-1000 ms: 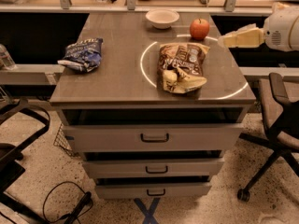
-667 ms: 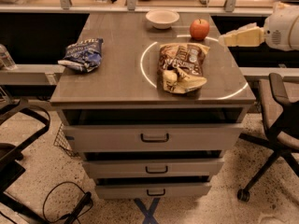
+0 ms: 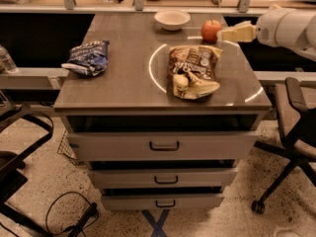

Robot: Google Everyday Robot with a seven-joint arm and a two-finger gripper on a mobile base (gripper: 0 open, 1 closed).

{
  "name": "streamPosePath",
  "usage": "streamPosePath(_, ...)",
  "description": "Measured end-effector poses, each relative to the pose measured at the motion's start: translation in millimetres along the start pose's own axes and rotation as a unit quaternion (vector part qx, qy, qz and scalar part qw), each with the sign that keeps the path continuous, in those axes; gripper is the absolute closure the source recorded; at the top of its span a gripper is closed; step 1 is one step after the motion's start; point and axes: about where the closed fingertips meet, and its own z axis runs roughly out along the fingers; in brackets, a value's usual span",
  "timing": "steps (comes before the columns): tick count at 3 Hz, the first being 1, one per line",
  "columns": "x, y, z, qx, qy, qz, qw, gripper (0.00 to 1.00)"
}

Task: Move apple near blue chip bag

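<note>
Hovering just beside the apple, the tool (open or closed, cannot tell) has bowl and brown bag nearby.

Smooth pale plastic jaws beside glossy apple; shiny tabletop.

A single view looks from above and in front of the worktop, tilted down and facing its far edge. It stands at middle range: the whole top, the three drawers under it and the floor all fit. The tool shows near the right edge, over the far right corner, just beside the apple.
</note>
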Motion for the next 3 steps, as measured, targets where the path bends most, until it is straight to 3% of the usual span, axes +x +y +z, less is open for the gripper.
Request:
streamPosePath(2, 11.8, -35.4, 109.1, 0.025, -0.011, 0.004, 0.9996, 0.00)
streamPosePath(3, 14.7, -34.9, 131.7, 0.020, -0.012, 0.006, 0.9997, 0.00)
